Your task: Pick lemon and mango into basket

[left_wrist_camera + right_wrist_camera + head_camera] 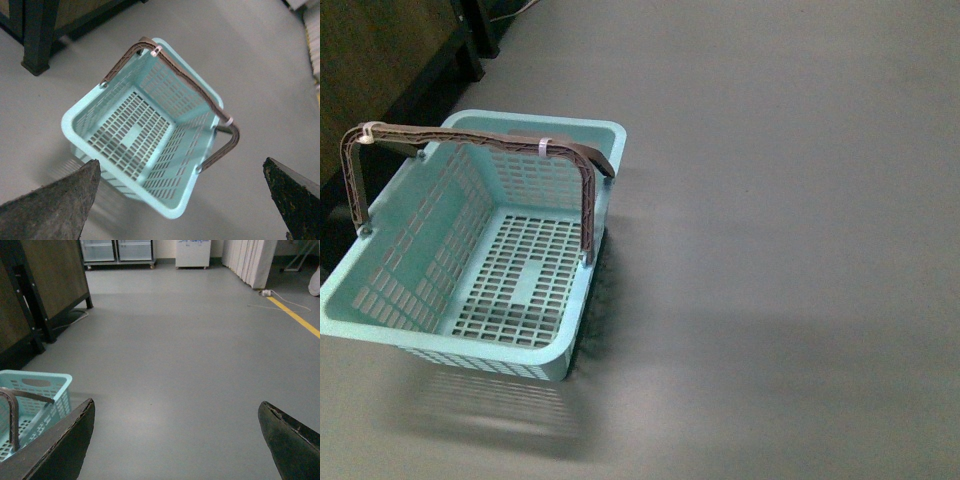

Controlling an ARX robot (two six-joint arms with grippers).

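- The basket point(420, 250) stood on the grey floor point(800, 250), on the robot's left side, near a dark-framed cabinet point(370, 60). Its slotted bottom held nothing.
- Neither lemon nor mango appeared in any view.
- The left gripper point(181, 161) hung above the basket with its fingers spread wide, gripping nothing.
- The right gripper point(176, 402) was likewise released and empty, pointing along the floor beside the basket.
- The basket looked light, thin-walled and fairly stiff. On the smooth floor it would probably slide if nudged.
- The brown handles point(480, 140) stood upright, joined by a white tie point(545, 146).
- The handles offered the firmest hold at their crown. They partly bridged the opening, so fruit should be released to one side of them.
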